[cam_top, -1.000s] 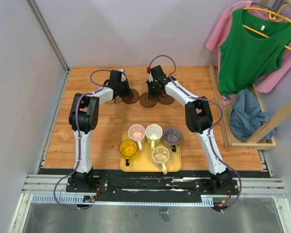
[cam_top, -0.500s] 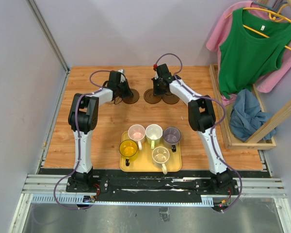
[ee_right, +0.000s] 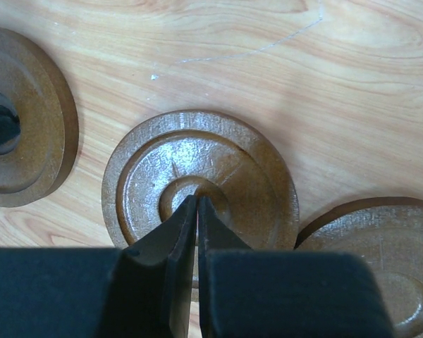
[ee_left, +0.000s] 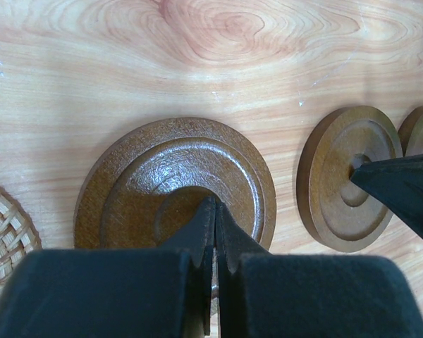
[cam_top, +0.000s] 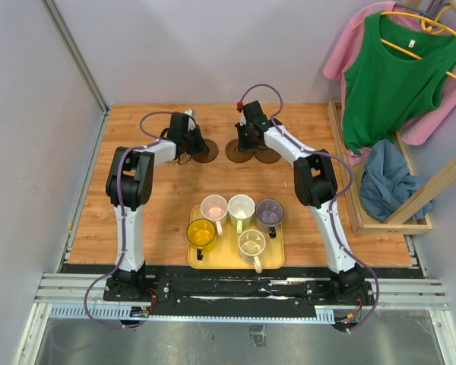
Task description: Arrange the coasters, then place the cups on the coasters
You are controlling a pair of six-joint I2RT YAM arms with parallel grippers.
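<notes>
L claw (ee_left: 213, 211) & R claw (ee_right: 196, 204) both shut, tips at coasters' (ee_left: 148, 176) centres, mid-frame.
Thin, stiff, light, glossy: prob. slide via centre dimple or pinch rim.

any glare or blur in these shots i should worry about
Left wrist view: white sheen on the brown coaster, foreground fingers dark and soft. Right wrist view: similar sheen on the middle coaster. Top view: even light, no glare on the table.

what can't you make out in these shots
- Woven coaster: left wrist view, cut off by the left edge.
- Rightmost coaster: right wrist view, cut off by the corner.
- Whether the left end effector touches the left brown coaster: left wrist view, its own tip hides that.
</notes>
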